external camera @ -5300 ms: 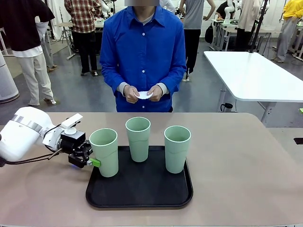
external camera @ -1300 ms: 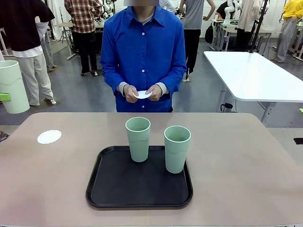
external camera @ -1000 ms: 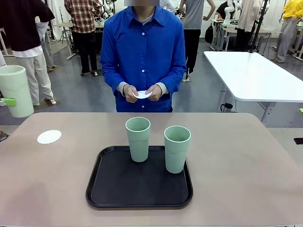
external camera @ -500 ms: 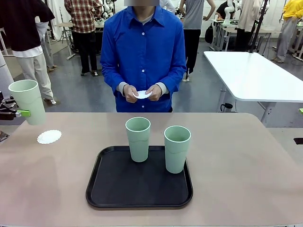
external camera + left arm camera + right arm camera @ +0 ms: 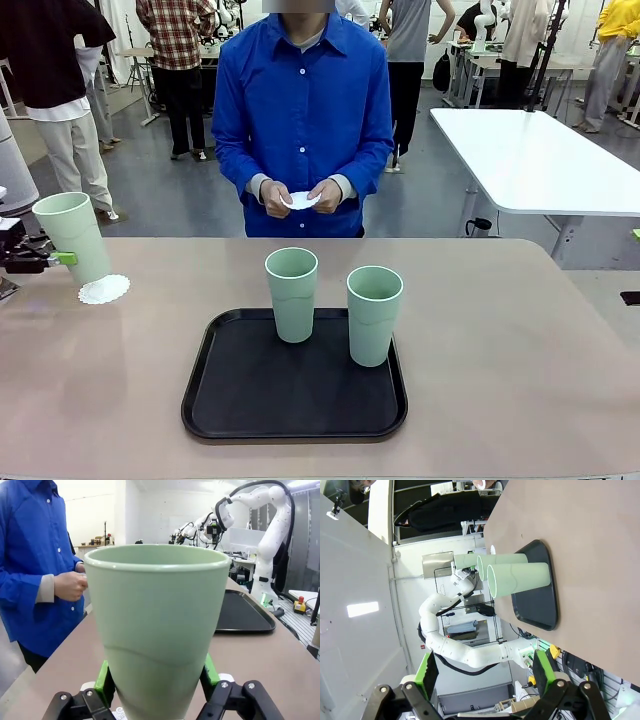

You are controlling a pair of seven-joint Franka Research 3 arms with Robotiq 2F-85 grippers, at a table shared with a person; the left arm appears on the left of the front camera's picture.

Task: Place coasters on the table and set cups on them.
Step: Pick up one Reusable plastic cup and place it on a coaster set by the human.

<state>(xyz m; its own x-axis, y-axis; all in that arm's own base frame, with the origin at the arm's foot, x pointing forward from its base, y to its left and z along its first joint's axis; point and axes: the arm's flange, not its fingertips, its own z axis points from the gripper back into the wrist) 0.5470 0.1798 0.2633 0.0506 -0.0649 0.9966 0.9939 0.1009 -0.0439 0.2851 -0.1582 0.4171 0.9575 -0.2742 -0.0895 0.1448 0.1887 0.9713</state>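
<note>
My left gripper (image 5: 58, 258) is shut on a mint-green cup (image 5: 72, 237) at the table's far left. The cup hangs slightly tilted, its base just over the back-left edge of a white lacy coaster (image 5: 105, 290) on the table (image 5: 520, 340); I cannot tell whether they touch. In the left wrist view the cup (image 5: 157, 625) stands between the green pads (image 5: 103, 677). Two more cups (image 5: 291, 293) (image 5: 374, 314) stand on the black tray (image 5: 295, 400). The person holds more white coasters (image 5: 302, 200) in both hands. My right gripper (image 5: 485, 675) stands open with nothing between its fingers, looking at the tray's cups (image 5: 517, 577).
The person in a blue shirt (image 5: 303, 110) stands at the far edge, hands held near the waist. A white table (image 5: 540, 160) lies behind at the right. Bare tabletop lies to both sides of the tray and in front of it.
The left gripper has brought the cup from high at the left edge down and to the right, until it hangs just over the coaster. The person and the tray's cups have not moved.
</note>
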